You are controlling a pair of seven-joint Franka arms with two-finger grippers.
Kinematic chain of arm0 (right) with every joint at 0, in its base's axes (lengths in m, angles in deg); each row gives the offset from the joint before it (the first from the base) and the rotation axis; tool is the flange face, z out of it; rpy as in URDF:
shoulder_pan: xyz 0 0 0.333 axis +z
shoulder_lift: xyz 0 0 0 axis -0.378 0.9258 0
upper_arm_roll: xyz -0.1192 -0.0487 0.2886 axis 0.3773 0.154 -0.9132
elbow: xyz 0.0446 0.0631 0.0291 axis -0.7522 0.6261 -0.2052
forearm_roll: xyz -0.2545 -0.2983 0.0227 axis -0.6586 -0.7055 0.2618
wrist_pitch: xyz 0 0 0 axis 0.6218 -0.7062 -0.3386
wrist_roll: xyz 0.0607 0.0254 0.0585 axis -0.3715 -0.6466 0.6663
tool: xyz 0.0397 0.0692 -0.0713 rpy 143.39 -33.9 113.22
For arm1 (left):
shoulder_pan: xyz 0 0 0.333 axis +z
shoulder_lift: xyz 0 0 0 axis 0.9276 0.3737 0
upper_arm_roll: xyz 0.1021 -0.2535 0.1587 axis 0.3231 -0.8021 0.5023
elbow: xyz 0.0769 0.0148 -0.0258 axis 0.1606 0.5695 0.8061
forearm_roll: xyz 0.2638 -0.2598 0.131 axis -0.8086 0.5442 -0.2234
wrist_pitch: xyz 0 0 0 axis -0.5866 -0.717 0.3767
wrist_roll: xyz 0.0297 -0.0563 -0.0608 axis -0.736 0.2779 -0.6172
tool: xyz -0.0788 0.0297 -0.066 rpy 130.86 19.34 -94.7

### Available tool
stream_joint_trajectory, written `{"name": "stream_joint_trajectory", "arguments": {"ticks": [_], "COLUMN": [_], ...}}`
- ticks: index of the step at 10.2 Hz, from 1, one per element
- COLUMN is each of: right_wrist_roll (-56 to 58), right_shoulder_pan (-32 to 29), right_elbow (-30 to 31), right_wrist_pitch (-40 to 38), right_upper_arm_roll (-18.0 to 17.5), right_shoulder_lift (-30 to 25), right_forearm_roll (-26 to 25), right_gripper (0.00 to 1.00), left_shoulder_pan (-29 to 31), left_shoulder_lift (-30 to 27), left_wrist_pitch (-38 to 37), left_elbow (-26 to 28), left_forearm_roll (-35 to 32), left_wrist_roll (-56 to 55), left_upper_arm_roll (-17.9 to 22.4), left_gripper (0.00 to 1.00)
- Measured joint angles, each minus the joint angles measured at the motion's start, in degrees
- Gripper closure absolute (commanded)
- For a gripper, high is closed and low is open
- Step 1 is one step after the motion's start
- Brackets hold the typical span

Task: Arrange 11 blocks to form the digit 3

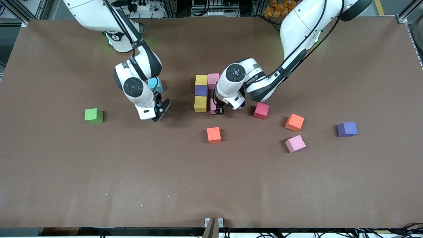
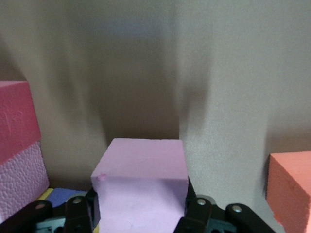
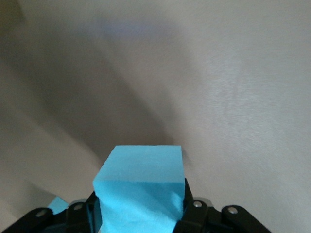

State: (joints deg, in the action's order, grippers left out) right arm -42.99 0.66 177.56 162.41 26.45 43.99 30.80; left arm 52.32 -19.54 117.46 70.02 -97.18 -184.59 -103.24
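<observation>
The partial digit (image 1: 205, 93) sits mid-table (image 1: 211, 185): a column of a yellow cube (image 1: 201, 80), a purple cube (image 1: 201, 90) and a second yellow cube (image 1: 200, 103), each touching the next, with a pink cube (image 1: 213, 79) touching the first yellow one on the side toward the left arm's end. All are small matte cubes of equal size.

The left end effector (image 1: 218, 110) is down just beside the second yellow cube, its fingers (image 2: 77, 213) closed on a light pink cube (image 2: 142, 187); in the front view only a sliver of that cube shows under the wrist.

The right end effector (image 1: 158, 110) is toward the right arm's end of the table, closing its fingers on a blue cube (image 3: 141, 187), as the right wrist view shows. In the front view the blue cube is largely hidden by the arm, so whether it rests on the table cannot be told.

Loose cubes lie apart from the figure: a red cube (image 1: 261, 110) near the left end effector, an orange cube (image 1: 213, 135) nearer the camera, another orange cube (image 1: 294, 122), a pink cube (image 1: 295, 143) and a purple cube (image 1: 347, 129) toward the left arm's end. A green cube (image 1: 94, 116) sits alone toward the right arm's end.
</observation>
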Motion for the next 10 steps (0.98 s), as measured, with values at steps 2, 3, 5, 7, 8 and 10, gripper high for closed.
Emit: {"name": "stream_joint_trajectory", "arguments": {"ticks": [2, 3, 5, 7, 8, 10], "right_wrist_roll": [-8.5, -14.2, -25.6, -35.4, -40.9, -46.0], "right_shoulder_pan": [0.5, 0.7, 1.4, 2.2, 3.0, 4.2], "right_elbow": [-2.6, -3.7, -5.7, -7.0, -7.7, -9.1], "right_wrist_pitch": [-1.3, -1.4, -1.9, -2.0, -2.0, -2.0], "right_upper_arm_roll": [-0.2, -0.2, -0.4, -0.4, -0.5, -0.5], "right_shoulder_lift": [-0.1, -0.1, -0.1, 0.1, 0.4, 1.3], "right_forearm_roll": [0.3, 1.3, 5.6, 8.4, 8.6, 8.7], "right_gripper": [1.00, 1.00, 1.00, 1.00, 1.00, 1.00], "left_shoulder_pan": [-1.0, -2.0, -3.1, -3.2, -3.2, -3.6], "left_shoulder_lift": [0.5, 0.5, 0.7, 0.9, 1.1, 1.4], "left_wrist_pitch": [0.0, 0.0, 0.0, 0.0, 0.0, 0.0], "left_elbow": [-0.7, -0.9, -1.5, -1.8, -1.9, -2.0], "left_forearm_roll": [-0.1, -0.1, -0.1, -0.1, -0.1, -0.1], "left_wrist_roll": [0.0, 0.0, 0.0, 0.0, 0.0, 0.0], "left_upper_arm_roll": [0.7, 1.6, 2.6, 2.7, 2.7, 2.7], "left_gripper": [1.00, 1.00, 1.00, 1.00, 1.00, 1.00]}}
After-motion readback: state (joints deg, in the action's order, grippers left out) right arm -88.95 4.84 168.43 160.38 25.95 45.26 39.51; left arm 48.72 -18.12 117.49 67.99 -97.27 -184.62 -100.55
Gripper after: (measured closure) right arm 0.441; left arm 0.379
